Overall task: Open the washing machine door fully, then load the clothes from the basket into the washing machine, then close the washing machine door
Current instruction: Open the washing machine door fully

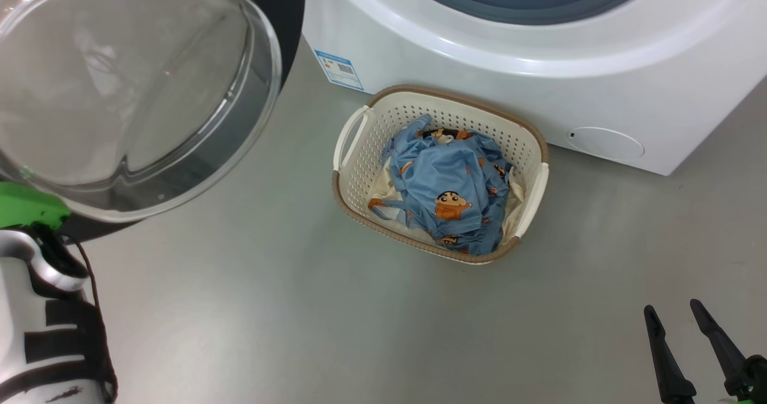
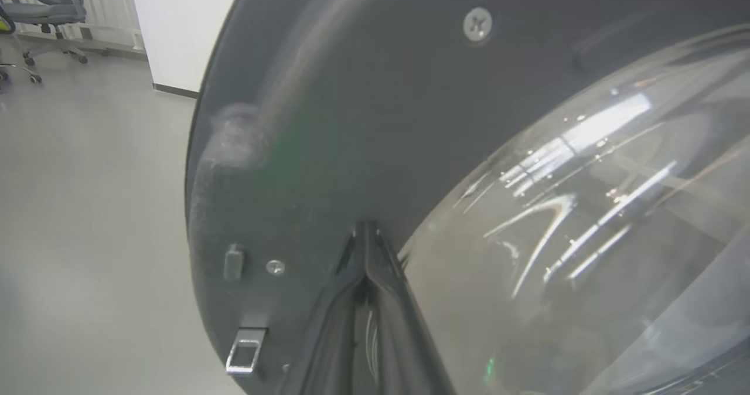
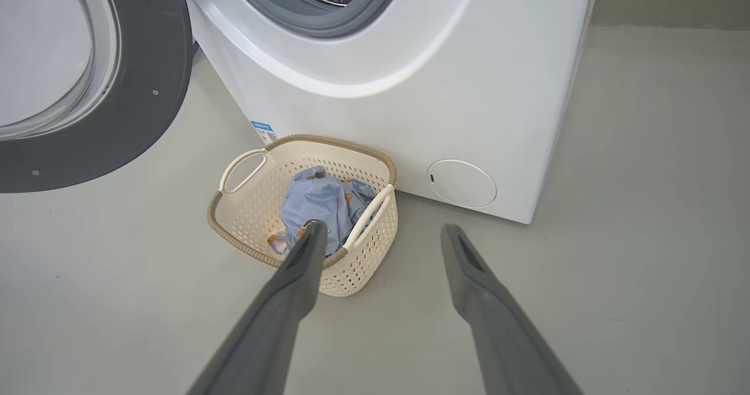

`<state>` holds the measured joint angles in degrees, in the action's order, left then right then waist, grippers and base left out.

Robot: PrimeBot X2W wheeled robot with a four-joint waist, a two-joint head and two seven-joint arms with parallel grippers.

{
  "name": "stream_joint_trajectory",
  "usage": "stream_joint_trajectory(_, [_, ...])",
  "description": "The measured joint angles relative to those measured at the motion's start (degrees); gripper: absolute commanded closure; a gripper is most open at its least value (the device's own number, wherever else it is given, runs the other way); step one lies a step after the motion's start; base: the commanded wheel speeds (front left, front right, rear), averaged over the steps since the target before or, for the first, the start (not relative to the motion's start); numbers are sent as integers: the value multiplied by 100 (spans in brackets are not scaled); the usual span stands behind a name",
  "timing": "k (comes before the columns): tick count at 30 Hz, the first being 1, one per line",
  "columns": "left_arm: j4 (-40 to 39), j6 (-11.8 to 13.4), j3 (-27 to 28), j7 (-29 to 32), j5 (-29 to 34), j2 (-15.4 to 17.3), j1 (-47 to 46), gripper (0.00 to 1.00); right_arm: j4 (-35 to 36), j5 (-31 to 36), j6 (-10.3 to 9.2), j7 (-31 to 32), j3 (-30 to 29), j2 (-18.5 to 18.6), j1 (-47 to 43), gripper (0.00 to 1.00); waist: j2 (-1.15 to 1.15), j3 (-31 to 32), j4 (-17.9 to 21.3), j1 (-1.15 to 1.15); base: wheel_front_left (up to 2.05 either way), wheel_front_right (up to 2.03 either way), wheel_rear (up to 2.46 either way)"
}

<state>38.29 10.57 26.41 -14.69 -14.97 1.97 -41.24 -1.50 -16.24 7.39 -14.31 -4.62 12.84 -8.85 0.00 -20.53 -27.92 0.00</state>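
A washer (image 3: 469, 90) stands on a bare grey floor (image 1: 299, 308) in what looks like an office or test lab, a wheeled office chair (image 2: 50, 8) parked near a white wall panel (image 2: 181, 20).

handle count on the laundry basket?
2. One white handle on the basket side facing the washing machine door; the other on the opposite side. None look hidden.
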Motion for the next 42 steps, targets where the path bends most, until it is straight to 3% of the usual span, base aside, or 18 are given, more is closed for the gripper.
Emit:
stream_joint_trajectory(9, [372,-3,267,0,320,55,-219,100,-53,-1,0,0,7,-8,74,0,0,45,98,0,0,0,0])
stream_joint_trajectory(14, [427,-136,406,1,369,33,-218,100,-90,-31,0,0,23,-141,73,0,0,197,68,0,0,0,0])
stream_joint_trajectory(23, [244,-667,413,1,387,-105,-31,100,-256,-69,0,0,119,-437,54,0,0,722,-77,0,0,0,0])
stream_joint_trajectory(28, [-135,-1059,112,1,254,-122,355,100,-302,-108,0,0,193,-624,34,0,0,1097,-156,0,0,0,0])
stream_joint_trajectory(29, [-253,-1123,3,0,231,-124,455,70,-307,-108,0,0,200,-654,27,0,0,1171,-165,0,0,0,0])
stream_joint_trajectory(30, [-253,-1123,3,0,231,-124,455,53,-307,-108,0,0,200,-654,27,0,0,1171,-165,0,0,0,0])
stream_joint_trajectory(31, [-375,-1180,-118,1,116,-124,553,40,-308,-108,0,0,205,-687,27,0,0,1243,-170,0,0,0,0])
stream_joint_trajectory(32, [-528,-1199,-271,0,-8,-122,671,40,-312,-108,0,0,212,-719,25,0,0,1315,-170,0,0,0,0])
stream_joint_trajectory(33, [-920,-1293,-592,0,-193,-121,962,4,-308,-108,0,0,238,-768,-8,0,0,1449,-152,0,0,0,0])
stream_joint_trajectory(34, [-1196,-1296,-771,0,-202,-120,1137,0,-301,-108,0,0,244,-791,-33,0,0,1509,-132,0,0,0,0])
stream_joint_trajectory(36, [-1644,-1344,-1120,0,-531,-93,1477,0,-296,-107,0,0,250,-838,-80,0,0,1606,-57,0,0,0,0])
stream_joint_trajectory(42, [-2850,-1279,-2190,0,-647,-83,2640,0,-143,-75,0,0,247,-936,-91,0,0,1788,318,0,0,0,0])
